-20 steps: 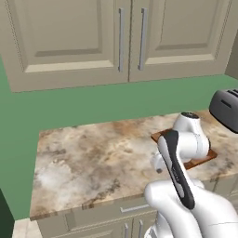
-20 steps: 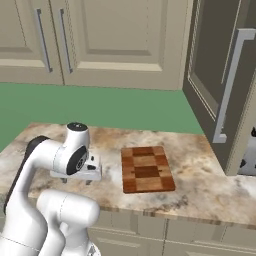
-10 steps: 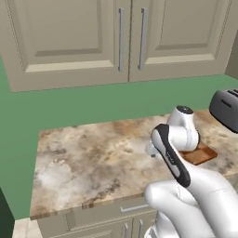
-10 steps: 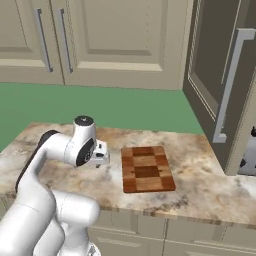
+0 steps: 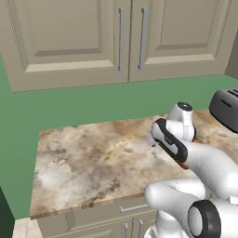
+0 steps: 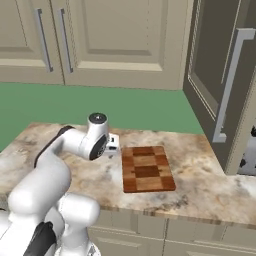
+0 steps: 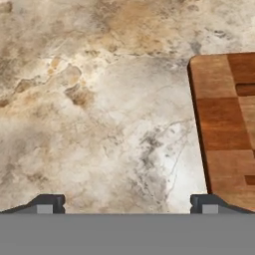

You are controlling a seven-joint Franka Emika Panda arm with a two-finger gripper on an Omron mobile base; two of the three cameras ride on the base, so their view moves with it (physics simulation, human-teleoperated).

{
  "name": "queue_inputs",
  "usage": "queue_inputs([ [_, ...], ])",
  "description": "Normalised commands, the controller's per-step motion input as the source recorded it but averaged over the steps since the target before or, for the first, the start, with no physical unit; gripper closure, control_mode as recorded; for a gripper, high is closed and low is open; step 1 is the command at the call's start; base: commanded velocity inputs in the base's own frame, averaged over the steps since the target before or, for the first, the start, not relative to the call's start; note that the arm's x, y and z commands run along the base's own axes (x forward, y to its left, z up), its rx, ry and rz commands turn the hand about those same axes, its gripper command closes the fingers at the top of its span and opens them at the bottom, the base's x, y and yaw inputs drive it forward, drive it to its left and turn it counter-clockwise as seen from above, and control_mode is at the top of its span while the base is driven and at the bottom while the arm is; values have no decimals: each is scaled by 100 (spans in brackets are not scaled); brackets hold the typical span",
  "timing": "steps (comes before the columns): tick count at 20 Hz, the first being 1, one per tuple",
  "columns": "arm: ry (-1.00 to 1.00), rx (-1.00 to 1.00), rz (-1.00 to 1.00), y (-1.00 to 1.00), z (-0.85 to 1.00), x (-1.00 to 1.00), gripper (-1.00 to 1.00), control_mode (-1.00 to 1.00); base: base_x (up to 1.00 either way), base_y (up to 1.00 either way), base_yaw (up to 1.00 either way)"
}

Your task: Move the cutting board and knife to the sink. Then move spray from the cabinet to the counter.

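Right now your claw (image 7: 127, 203) hangs over bare stone with its jaws spread wide and nothing between them; in the hand view one fingertip sits over the marbled tabletop (image 7: 99, 114) and the other just at the near edge of the cutting board (image 7: 226, 124). From the right base view you can see the claw (image 6: 113, 146) just beside the left long edge of the cutting board (image 6: 146, 168), which lies flat on the tabletop (image 6: 200, 190), well back from the front lip. That wide opening makes sense: a flat board offers little to pinch except an edge, so you probably want the jaws as far apart as they go before you commit. In the left base view your own arm covers most of the board, leaving only a sliver of wood (image 5: 182, 163) past the forearm, with a dark toaster (image 5: 226, 109) off to the right. The wall cabinet (image 5: 121, 39) above has both doors shut, so the spray step looks some way off. I cannot make out the knife or the sink from these angles; you may need to look further along before carrying anything.
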Motion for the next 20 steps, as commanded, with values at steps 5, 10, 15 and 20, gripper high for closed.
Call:
queue_inputs([
  [5, 0, 0, 0, -27, 0, 61, -100, -100, 0, 0, 0],
  [10, 1, 0, -1, -22, 0, 68, -100, -100, 0, 0, 0],
  [15, 3, -1, -1, -22, -13, 69, -100, -100, 0, 0, 0],
  [20, 0, 0, 0, -19, -29, 56, -100, -100, 0, 0, 0],
])
